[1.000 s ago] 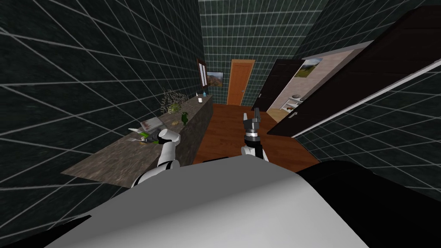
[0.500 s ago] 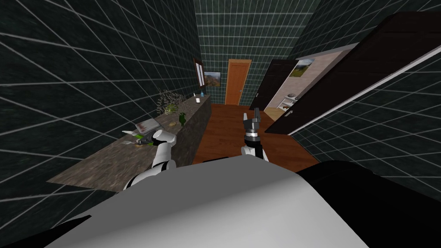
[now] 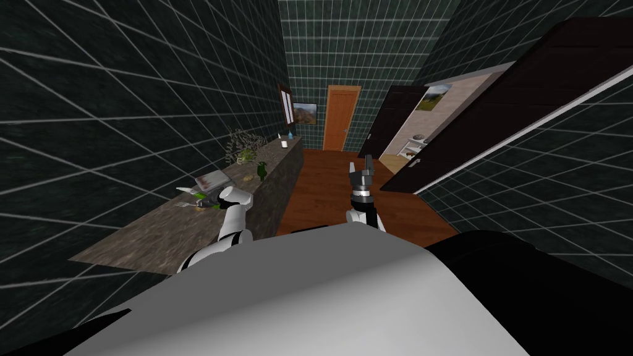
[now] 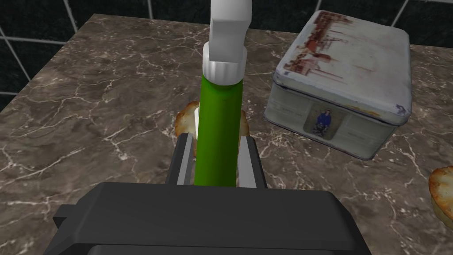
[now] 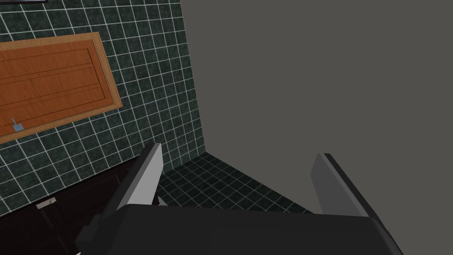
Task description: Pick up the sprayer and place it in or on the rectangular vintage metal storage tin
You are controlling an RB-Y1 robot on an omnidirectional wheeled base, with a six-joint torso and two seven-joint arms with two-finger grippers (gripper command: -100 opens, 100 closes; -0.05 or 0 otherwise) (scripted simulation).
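The left hand (image 4: 216, 142) is closed on the sprayer (image 4: 219, 119), its two fingers pressed against the sides of the green bottle below a white nozzle. Just beside it on the marbled counter (image 4: 88, 110) stands the rectangular tin (image 4: 349, 66), its lid bearing a faded reddish scene and its side a small figure; no writing is legible. A browned pastry (image 4: 183, 124) is half hidden behind the bottle. The right hand (image 5: 239, 150) is wide open and empty.

Home corridor; tiled walls (image 3: 123, 93), wooden door (image 3: 342, 117)
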